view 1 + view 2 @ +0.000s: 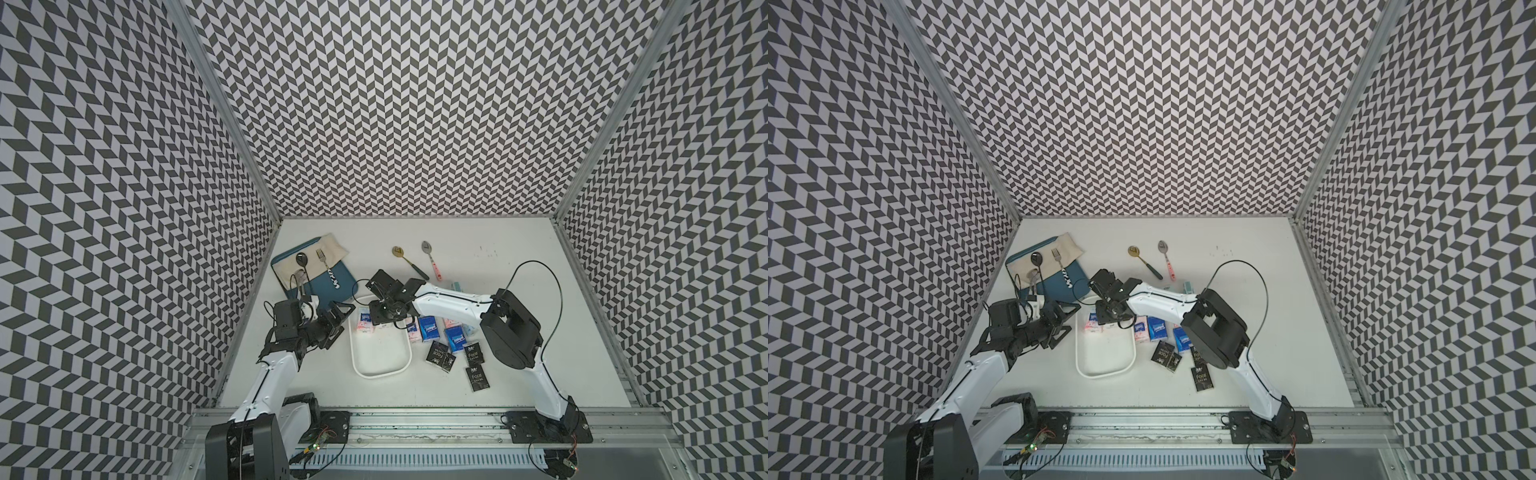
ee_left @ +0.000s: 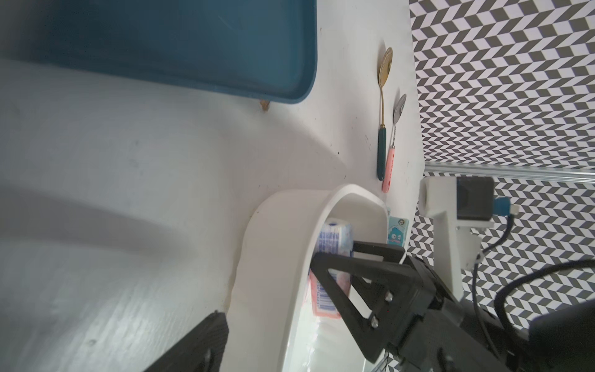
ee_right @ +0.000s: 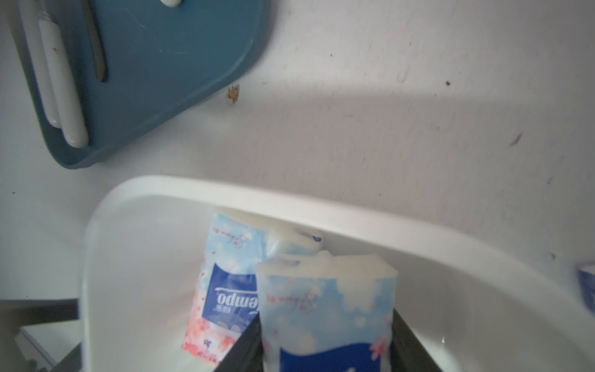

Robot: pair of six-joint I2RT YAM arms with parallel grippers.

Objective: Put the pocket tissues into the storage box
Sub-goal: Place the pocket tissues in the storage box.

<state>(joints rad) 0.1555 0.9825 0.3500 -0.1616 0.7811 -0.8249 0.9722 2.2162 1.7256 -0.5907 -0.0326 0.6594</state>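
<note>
Fingers (image 3: pixel 410 344) of the right gripper (image 3: pixel 326 335) clamp a white-pink packet (image 3: pixel 328 306) from both sides. They hold it upright over the inside of the storage box (image 3: pixel 289 199), near the box's far end. The left gripper (image 2: pixel 264 286) is spread wide at the box's left wall, one finger outside the wall and the other above the inside. Whether either touches the plastic cannot be told.

Nearest the robot's base, several black packets (image 1: pixel 478 376) lettered "Face" lie on the table (image 1: pixel 519 249) to the right of the box. Just beyond them are two blue packets (image 1: pixel 429 330), and another pale packet (image 1: pixel 413 332) lies just beside the box's right rim. Inside the box, at its far end, a second white-pink packet (image 3: pixel 225 290) rests against the far wall.

Farther back, a teal packet (image 1: pixel 457 286) peeks out from behind the right arm. Left of it sits a teal-blue tray (image 1: pixel 322 293) with a beige cloth (image 1: pixel 332 245) that carries a black spoon (image 1: pixel 302 258) and a fork (image 1: pixel 322 257). Farthest, a gold spoon (image 1: pixel 398 251) and a pink-handled spoon (image 1: pixel 427 248) lie side by side.
</note>
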